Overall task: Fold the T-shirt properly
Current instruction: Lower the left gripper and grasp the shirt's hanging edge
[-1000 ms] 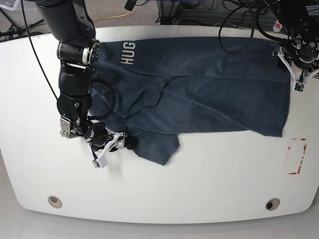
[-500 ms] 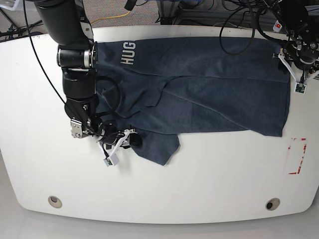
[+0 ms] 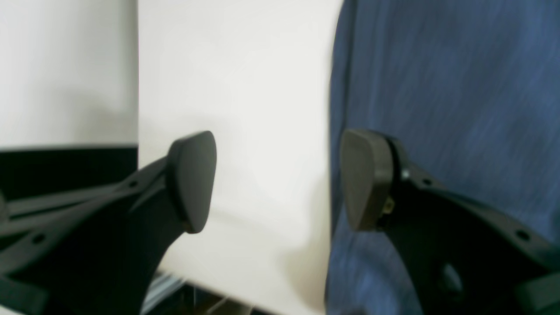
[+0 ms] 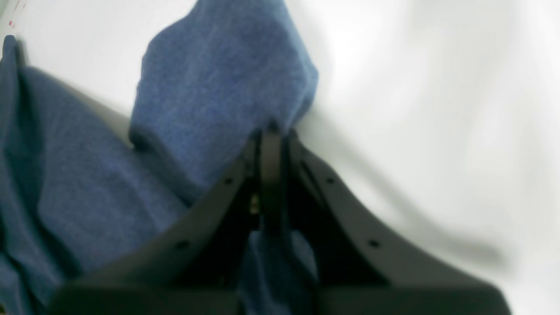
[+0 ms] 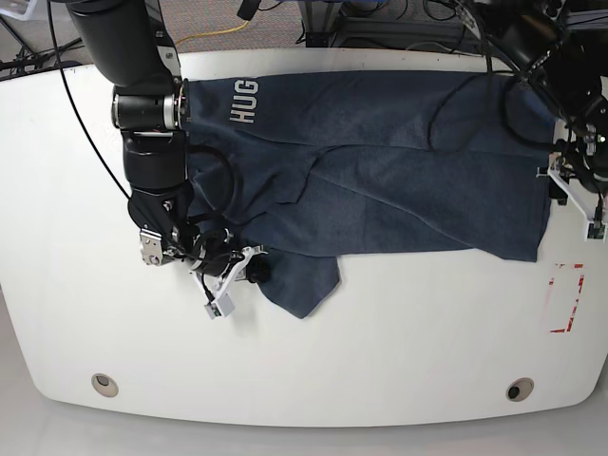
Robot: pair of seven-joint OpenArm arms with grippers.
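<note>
The dark navy T-shirt (image 5: 399, 171) lies spread over the white table (image 5: 399, 342), with white letters "HUG" (image 5: 245, 101) showing at its back left. My right gripper (image 5: 255, 272) is at the shirt's front left flap. In the right wrist view its fingers (image 4: 271, 144) are shut on a fold of the blue T-shirt (image 4: 218, 78). My left gripper (image 5: 559, 182) hovers at the shirt's right edge. In the left wrist view this gripper (image 3: 278, 179) is open, one pad (image 3: 192, 179) over bare table and the other over the T-shirt (image 3: 459, 87).
A red rectangular marking (image 5: 567, 297) sits on the table right of the shirt. Two round holes (image 5: 104, 384) (image 5: 519, 389) lie near the front edge. Cables hang over the shirt's back right corner (image 5: 475, 85). Floor shows beyond the table's back edge.
My right gripper has closed on the shirt's front left flap and shifted slightly right. My left arm has moved toward the front along the shirt's right edge, staying open.
</note>
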